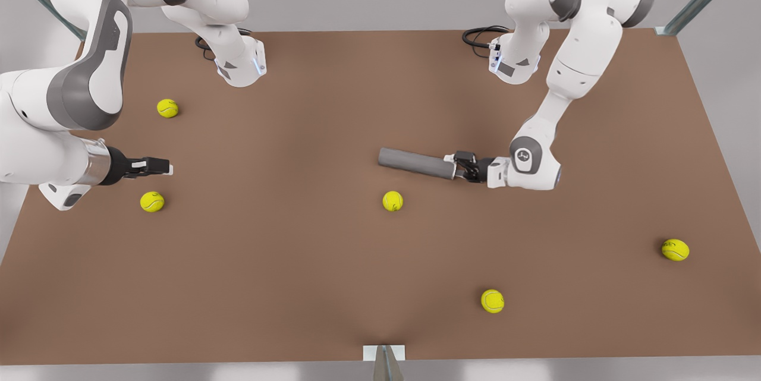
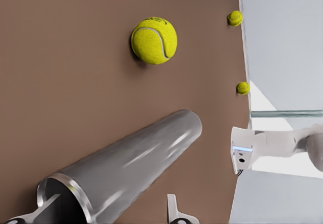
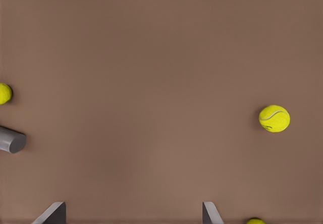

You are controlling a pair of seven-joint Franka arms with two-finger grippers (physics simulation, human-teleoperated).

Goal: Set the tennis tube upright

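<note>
Left gripper point(image 1: 456, 167) (on the front view's right) has its fingers point(image 2: 174, 209) open at the rimmed end of the tennis tube point(image 1: 415, 163), which lies near-horizontal at bench point(image 1: 309, 101) centre. Right gripper point(image 1: 168, 167) waits at far left w/ fingers point(image 3: 211, 213) spread, grasping nothing, a tennis ball point(image 1: 152, 201) nearby.

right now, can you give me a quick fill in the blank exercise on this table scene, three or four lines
1. The left gripper is at the tennis tube's ____ end.
2. The tube is not upright: it is ____ on the table.
3. The number of yellow balls in the front view is ____.
4. The right gripper holds nothing; its fingers are ____.

Missing words: rimmed; lying; five; open
</note>
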